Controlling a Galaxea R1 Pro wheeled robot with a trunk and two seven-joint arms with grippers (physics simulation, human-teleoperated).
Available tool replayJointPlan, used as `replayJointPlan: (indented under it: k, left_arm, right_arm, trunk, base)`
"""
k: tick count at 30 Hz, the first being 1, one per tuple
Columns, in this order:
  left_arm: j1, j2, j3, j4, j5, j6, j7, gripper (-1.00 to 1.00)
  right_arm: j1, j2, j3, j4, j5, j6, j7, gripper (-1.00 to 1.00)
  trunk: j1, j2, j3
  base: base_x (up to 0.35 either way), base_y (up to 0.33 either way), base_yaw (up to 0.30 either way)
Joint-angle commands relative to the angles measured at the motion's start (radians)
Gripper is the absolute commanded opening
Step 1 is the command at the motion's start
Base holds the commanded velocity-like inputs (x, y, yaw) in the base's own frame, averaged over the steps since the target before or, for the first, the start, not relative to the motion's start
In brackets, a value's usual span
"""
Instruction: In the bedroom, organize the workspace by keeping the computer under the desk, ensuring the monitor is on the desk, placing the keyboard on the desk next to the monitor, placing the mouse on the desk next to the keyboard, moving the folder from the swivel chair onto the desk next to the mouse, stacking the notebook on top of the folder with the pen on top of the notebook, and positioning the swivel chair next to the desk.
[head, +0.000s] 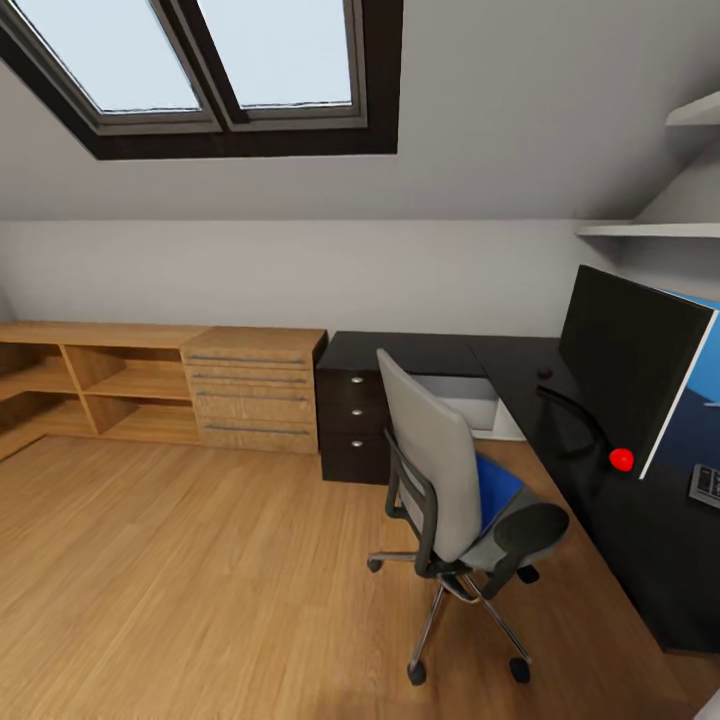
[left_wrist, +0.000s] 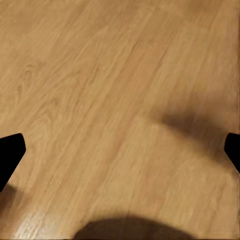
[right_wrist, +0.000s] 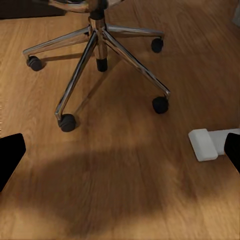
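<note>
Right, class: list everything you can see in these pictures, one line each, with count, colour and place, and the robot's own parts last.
Skylight: one, dark frame, sloped ceiling.
Cabinet: one, light wood, against the back wall.
Desk: one, black, right corner.
Drawers: three, dark, under the desk.
Monitor: one, black, on the desk.
Keyboard: one, grey, right of the monitor.
Chair: one, grey, beside the desk.
Folder: one, blue, on the chair seat.
Shelves: two, white, right wall.
Left hand: black fingers, apart, over floor.
Right hand: black fingers, apart, near the chair base.
</note>
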Motion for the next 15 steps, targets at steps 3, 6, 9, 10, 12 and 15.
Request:
replayJointPlan:
  k: [3,6,9,10,12,15]
  left_arm:
    - [0.000,-0.010,-0.001,-0.208,0.001,0.257,0.101,1.00]
    - [-0.003,-0.016,-0.003,-0.386,0.002,0.530,0.156,1.00]
    - [-0.087,-0.041,-0.005,-0.512,0.004,0.778,0.181,1.00]
    - [-0.089,-0.041,-0.005,-0.469,0.003,0.748,0.180,1.00]
    - [-0.091,-0.038,-0.005,-0.404,0.002,0.663,0.179,1.00]
    - [-0.092,-0.038,-0.005,-0.373,0.000,0.637,0.179,1.00]
  right_arm:
    - [-0.001,-0.003,-0.003,-0.033,0.021,0.002,0.004,1.00]
    - [-0.006,-0.011,-0.003,-0.068,0.030,0.013,0.003,1.00]
    - [-0.186,-0.027,-0.004,-0.153,0.030,0.245,-0.008,1.00]
    - [-0.194,-0.026,-0.005,-0.144,0.028,0.251,-0.009,1.00]
    - [-0.208,-0.029,-0.007,-0.128,0.026,0.262,-0.009,1.00]
    - [-0.211,-0.029,-0.007,-0.122,0.026,0.260,-0.009,1.00]
  trunk:
    - [0.012,-0.022,-0.011]
    - [0.023,-0.043,-0.020]
    - [0.035,-0.064,-0.029]
    - [0.038,-0.071,-0.033]
    - [0.046,-0.085,-0.039]
    - [0.058,-0.106,-0.048]
  base:
    - [0.000,0.000,0.002]
    - [0.000,0.000,0.000]
    - [0.000,0.000,0.000]
    - [0.000,0.000,0.000]
    - [0.000,0.000,0.000]
    - [0.000,0.000,0.000]
